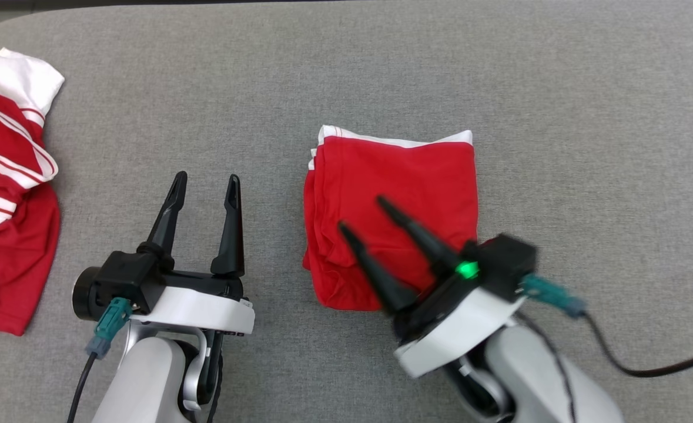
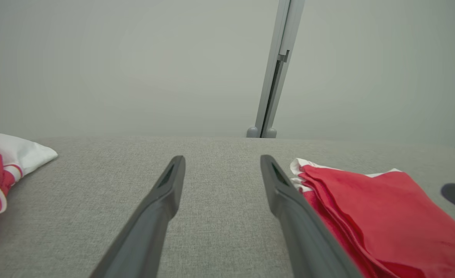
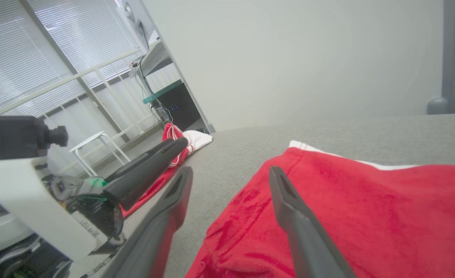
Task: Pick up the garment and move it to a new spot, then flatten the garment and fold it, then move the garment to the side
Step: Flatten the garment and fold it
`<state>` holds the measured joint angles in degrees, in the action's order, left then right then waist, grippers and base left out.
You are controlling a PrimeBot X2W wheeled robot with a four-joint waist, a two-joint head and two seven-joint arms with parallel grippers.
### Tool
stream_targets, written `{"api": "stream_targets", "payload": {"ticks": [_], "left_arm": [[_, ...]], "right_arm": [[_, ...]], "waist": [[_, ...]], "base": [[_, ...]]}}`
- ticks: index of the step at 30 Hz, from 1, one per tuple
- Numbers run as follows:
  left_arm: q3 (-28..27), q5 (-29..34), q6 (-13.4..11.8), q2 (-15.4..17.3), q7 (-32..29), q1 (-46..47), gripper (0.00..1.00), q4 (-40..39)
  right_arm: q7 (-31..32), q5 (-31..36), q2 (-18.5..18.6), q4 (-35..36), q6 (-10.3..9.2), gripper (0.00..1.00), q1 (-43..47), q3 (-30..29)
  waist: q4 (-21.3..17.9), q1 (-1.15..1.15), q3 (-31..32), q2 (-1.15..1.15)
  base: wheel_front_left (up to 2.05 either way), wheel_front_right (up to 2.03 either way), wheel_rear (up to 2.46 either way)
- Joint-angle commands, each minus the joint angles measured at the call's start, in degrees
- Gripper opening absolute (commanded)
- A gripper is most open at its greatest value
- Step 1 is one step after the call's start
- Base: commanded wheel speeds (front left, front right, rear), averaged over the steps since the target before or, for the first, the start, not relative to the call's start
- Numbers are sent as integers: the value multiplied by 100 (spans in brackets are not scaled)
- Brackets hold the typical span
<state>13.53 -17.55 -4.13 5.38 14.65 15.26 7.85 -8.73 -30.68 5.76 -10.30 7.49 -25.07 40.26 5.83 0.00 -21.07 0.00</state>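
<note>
while the folded red garment (image 1: 390, 217) lies on the grey surface (image 1: 381, 70), left fingers (image 1: 231, 229) and right fingers (image 1: 417, 232) stand spread, empty.

Grey table (image 1: 381, 70): folded garment (image 1: 393, 194), crumpled garment (image 1: 5, 194)

Grey surface (image 1: 381, 70) lies open around the folded garment (image 1: 393, 194); crumpled garment (image 1: 5, 194) crowds left edge.

Bright, even light, faint shadows; the right gripper (image 1: 360, 212) looks blurred in the head view
</note>
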Motion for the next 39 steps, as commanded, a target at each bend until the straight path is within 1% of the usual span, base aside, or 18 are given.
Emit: {"api": "stream_targets", "payload": {"ticks": [1, 4, 8, 13, 17, 21, 25, 34, 35, 39], "left_arm": [[-24, 44, -32, 49, 12, 74, 100, 0], [-47, 43, -56, 74, 20, 58, 100, -18], [-104, 30, -93, 137, 26, 2, 100, -60], [-171, -8, -117, 245, 13, -91, 100, -78], [-197, -40, -144, 305, -23, -225, 100, -81], [-214, -72, -154, 367, -35, -344, 100, -87], [-186, -78, -162, 398, -84, -484, 100, -79], [-85, -119, -134, 539, -202, -1034, 100, -42], [-58, -64, -179, 578, -239, -1129, 100, -55], [-39, -133, -213, 587, -306, -1340, 100, -93]], "right_arm": [[-87, 20, 76, 25, 0, 100, -56, -115], [-262, 161, 179, 157, 0, 100, 50, -708], [-342, 449, 363, 335, 0, 100, 307, -1732], [-175, 795, 577, 529, 0, 100, 839, -2974], [34, 1016, 626, 806, 0, 100, 1313, -3633], [259, 1191, 595, 1081, 0, 100, 1659, -3869], [412, 1241, 568, 1251, 0, 100, 1861, -3899], [760, 1359, 546, 1468, 0, 100, 2595, -3914], [813, 1384, 512, 1529, 0, 100, 2738, -3927], [930, 1421, 454, 1609, 0, 100, 3041, -3954]], "waist": [[-29, 0, 27, 0], [-80, 0, 66, 0], [-164, 0, 120, 0], [-253, 0, 222, 0], [-301, 0, 345, 0], [-356, 0, 502, 0], [-393, 0, 660, 0], [-437, 0, 1338, 0], [-437, 0, 1470, 0], [-445, 0, 1746, 0]], "base": [[0, 0, 0], [0, 0, 0], [0, 0, 0], [0, 0, 0], [0, 0, 0], [0, 0, 0], [0, 0, 0], [0, 0, 0], [0, 0, 0], [0, 0, 0]]}}
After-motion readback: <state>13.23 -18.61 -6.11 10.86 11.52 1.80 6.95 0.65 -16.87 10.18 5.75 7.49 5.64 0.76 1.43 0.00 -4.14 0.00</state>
